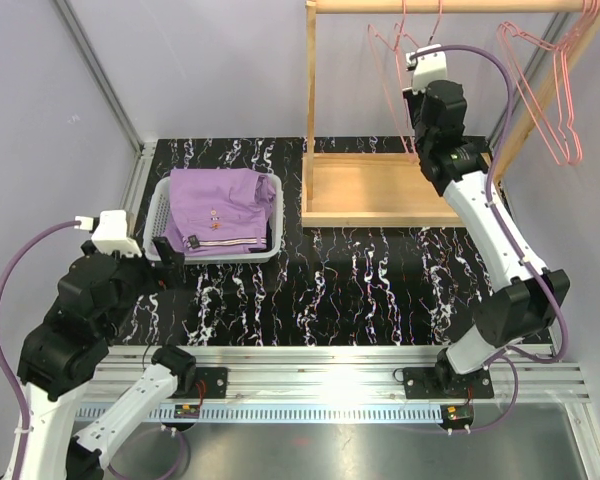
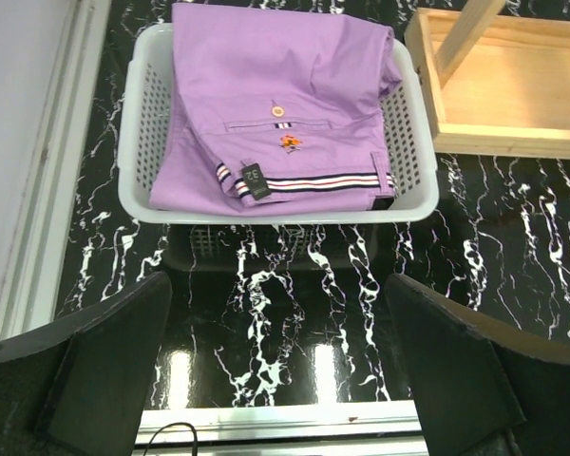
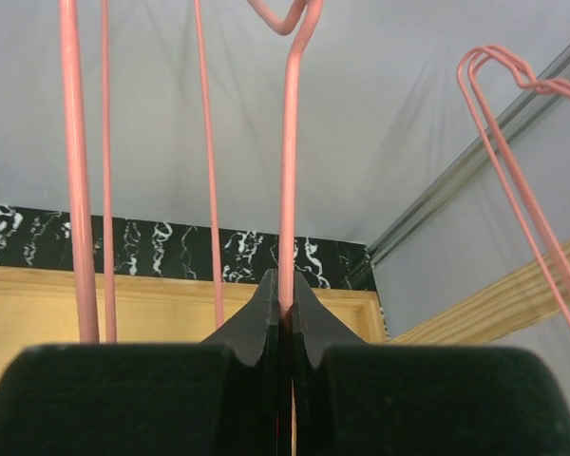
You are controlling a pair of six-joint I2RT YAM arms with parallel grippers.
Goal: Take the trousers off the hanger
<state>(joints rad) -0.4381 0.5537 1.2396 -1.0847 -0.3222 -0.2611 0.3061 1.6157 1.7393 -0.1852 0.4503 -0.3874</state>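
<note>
Purple trousers (image 2: 285, 95) sit in the white basket (image 2: 133, 142), far-left on the tabletop (image 1: 360, 290). They look to be off the hanger (image 3: 287, 190) already. Folded flat, w/ a button (image 2: 276, 106) and small tag (image 2: 254, 175) showing on top. The striped band (image 2: 313, 182) lies along the basket's near wall, running left-right. Legs lead away from it twd the far wall, so the long axis is near-to-far, waist end twd the robot. The far end rides up over the far rim. A black pair? Can't make one out for sure: there's a dark bit at the basket's near-right corner, too small to tell.

Handling, my guess: light, soft, limp cloth that will sag and unfold when lifted. Nothing fragile. Best bite is prob. the band, which is thick and layered and shouldn't slip thru, pinched top-down near its middle.

L pincer (image 2: 277, 304) hangs just on the near side of the basket, over the tabletop, fingers spread wide, nothing in them. R pincer (image 3: 283, 285) is up at the wood rack (image 1: 380, 190), squeezed tight on an upright run of the hanger's pink wire. A 2nd hanger (image 1: 545, 100) hangs apart to its right, bare.
</note>
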